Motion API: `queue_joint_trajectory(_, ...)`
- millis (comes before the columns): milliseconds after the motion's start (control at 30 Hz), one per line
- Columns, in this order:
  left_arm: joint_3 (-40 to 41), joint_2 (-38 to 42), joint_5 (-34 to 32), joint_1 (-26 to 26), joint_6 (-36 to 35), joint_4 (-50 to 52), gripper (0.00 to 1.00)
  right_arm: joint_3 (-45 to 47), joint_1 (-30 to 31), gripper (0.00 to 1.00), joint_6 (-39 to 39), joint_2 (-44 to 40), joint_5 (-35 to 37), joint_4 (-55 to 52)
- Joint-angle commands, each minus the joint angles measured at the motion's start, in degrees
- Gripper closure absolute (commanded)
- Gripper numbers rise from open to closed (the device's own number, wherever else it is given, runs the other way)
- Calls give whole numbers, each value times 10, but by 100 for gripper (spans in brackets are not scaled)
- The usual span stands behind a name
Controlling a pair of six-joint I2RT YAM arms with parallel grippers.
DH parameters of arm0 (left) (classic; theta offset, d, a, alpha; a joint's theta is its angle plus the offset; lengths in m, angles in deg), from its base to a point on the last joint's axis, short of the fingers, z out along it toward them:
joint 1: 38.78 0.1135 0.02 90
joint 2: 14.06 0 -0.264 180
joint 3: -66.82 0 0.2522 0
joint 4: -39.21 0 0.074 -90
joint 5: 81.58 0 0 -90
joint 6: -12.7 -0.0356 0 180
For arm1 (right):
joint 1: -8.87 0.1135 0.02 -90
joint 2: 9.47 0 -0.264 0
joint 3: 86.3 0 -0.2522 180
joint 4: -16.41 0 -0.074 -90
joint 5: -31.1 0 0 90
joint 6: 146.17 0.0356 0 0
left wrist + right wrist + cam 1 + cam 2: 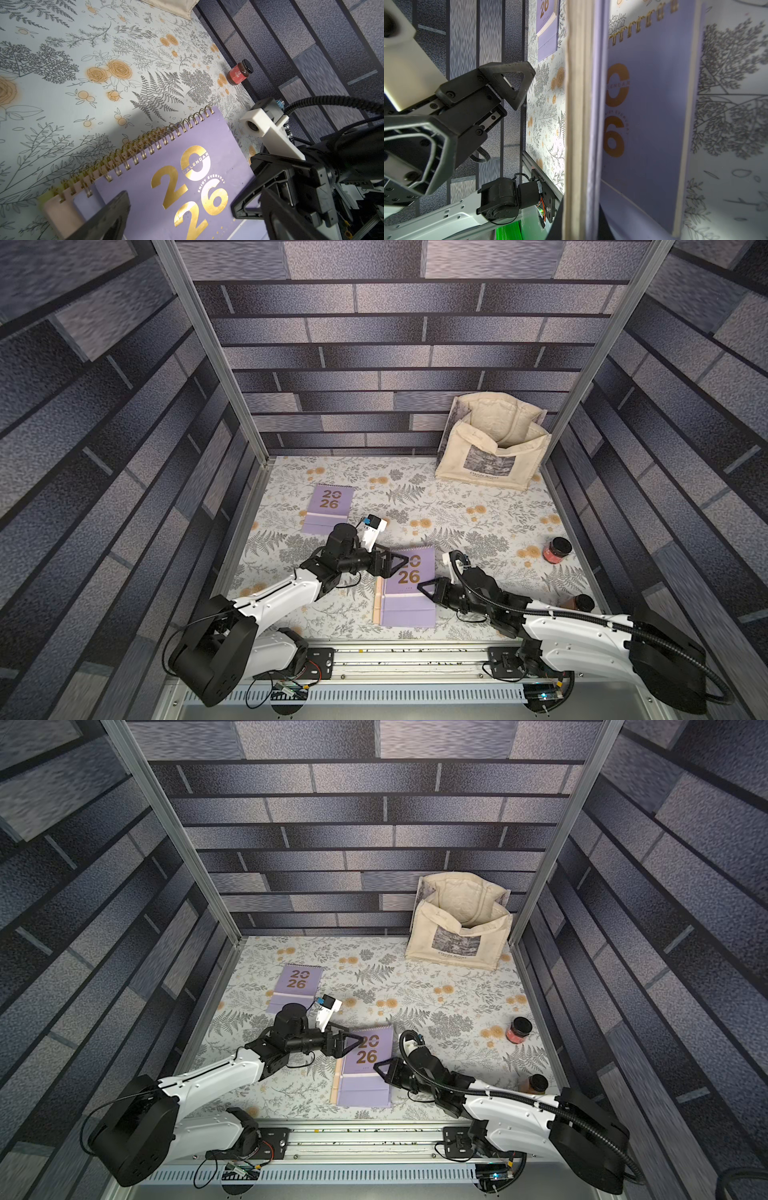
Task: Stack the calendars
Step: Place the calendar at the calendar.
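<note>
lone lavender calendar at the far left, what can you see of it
The lone lavender calendar lies flat, face up on the floral table, apart from the stack. Matte card cover, big gold 2026, spiral binding along its far edge, paler band nearer the robot. The left arm hides its near corner in both top views; nothing grips it.

Your tabletop [457,506] is covered by a pale sheet printed with grey ferns and orange blooms. At its far left, one lavender calendar [328,509] lies flat. Near the front edge, about midway, sits a pile of calendars [405,610], lavender on top. A cream tote bag [490,460] stands in the far right corner. A red jar [557,549] and a brown jar [575,602] stand along the right wall.
</note>
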Motion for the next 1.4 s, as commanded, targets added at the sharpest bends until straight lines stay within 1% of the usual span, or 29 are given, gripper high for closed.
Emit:
queue_joint_trajectory(0, -18, -11, 1, -5, -13, 11, 0, 13, -8, 100, 5, 18, 12, -36)
queue_joint_trajectory(33, -18, -12, 1, -6, -13, 12, 0, 12, -8, 99, 8, 21, 11, -38)
queue_joint_trajectory(300, -28, -39, -4, -12, -18, 22, 0, 8, -9, 73, 17, 36, 19, -71)
queue_joint_trajectory(400, -30, -51, -8, -17, -17, 21, 0, 6, -10, 66, 14, 35, 19, -83)
queue_joint_trajectory(600, -40, -75, -13, -20, -15, 25, 0, -2, -10, 54, 9, 29, 26, -111)
queue_joint_trajectory(733, -42, -78, -18, -20, -12, 23, 0, -19, -10, 48, -3, 31, 27, -144)
queue_joint_trajectory(833, -43, -76, -25, -20, -11, 23, 0, -28, -11, 42, -6, 33, 33, -166)
queue_joint_trajectory(933, -45, -77, -28, -20, -13, 27, 0, -38, -10, 28, -10, 36, 36, -190)
queue_joint_trajectory(967, -46, -77, -29, -20, -13, 27, 0, -41, -11, 25, -10, 37, 36, -197)
queue_joint_trajectory(1233, -45, -87, -31, -20, -8, 24, 0, -89, -12, 12, -28, 64, 45, -269)
queue_joint_trajectory(1367, -44, -77, -39, -19, -6, 28, 0, -102, -16, 7, -22, 67, 52, -307)
